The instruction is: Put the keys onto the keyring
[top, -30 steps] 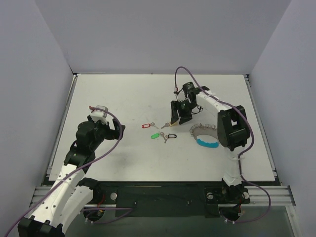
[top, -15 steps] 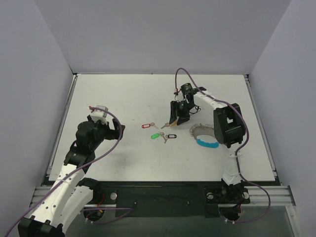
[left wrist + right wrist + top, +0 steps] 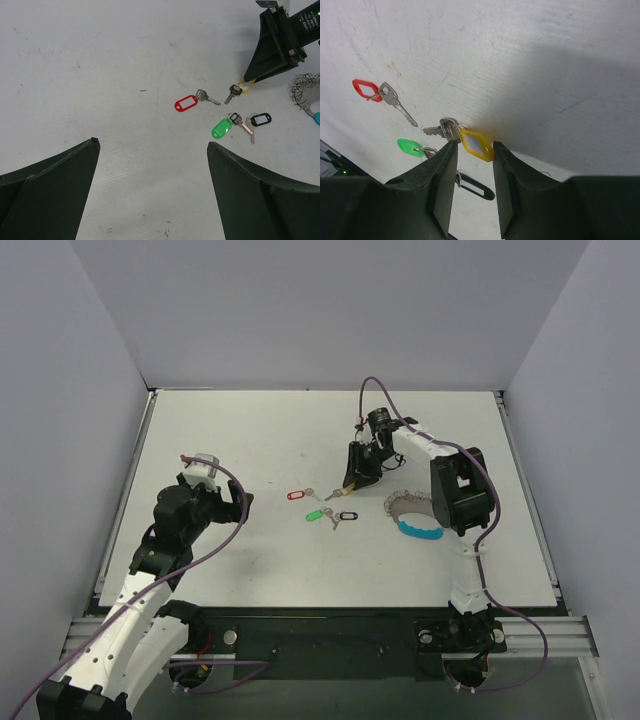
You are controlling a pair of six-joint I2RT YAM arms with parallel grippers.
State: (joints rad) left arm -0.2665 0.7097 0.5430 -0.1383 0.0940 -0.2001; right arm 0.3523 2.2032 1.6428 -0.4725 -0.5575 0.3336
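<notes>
Your right gripper (image 3: 473, 144) straddles yellow-tagged key (image 3: 469, 141), tag between fingers, long axis spanning gap; can't tell if pinched. Keyring (image 3: 420, 531) near, to its right. Left gripper (image 3: 152, 144) gaping, well apart, farther arm.

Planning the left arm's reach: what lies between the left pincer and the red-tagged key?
Nothing. Only bare table lies between the open left pincer and the red-tagged key. It shows best in the left wrist view, and the top view agrees.
</notes>
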